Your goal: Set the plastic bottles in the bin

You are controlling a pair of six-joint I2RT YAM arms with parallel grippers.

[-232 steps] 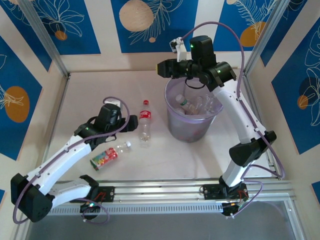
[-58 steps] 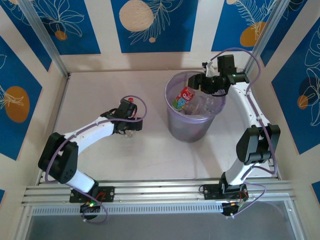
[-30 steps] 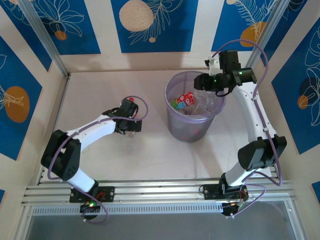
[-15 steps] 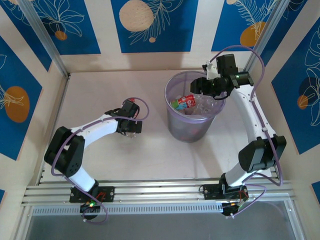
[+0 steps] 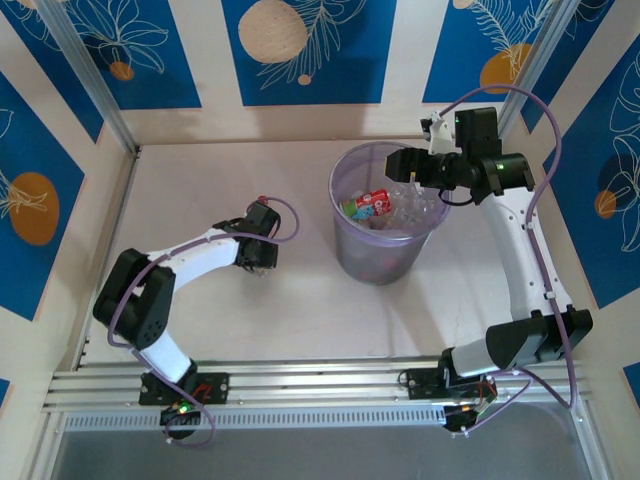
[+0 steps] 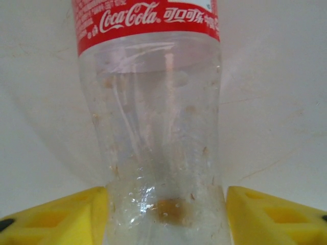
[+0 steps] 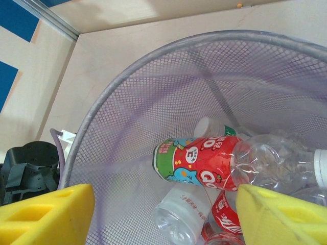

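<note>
Bottle (image 6: pixel 158 127) snug inside left gripper (image 6: pixel 166 214)

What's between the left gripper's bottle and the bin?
Nothing visible: bare table lies between the Coca-Cola bottle in the left gripper and the bin. The right gripper hangs over its far rim.

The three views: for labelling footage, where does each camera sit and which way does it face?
Top external: above and behind the bases, looking down at the table; both arms show.
Left wrist: on the left arm, facing a Coca-Cola bottle; yellow jaws at its base.
Right wrist: above the bin, looking into it; yellow jaws spread wide.
Shared: the bin, in top external and right wrist.
</note>
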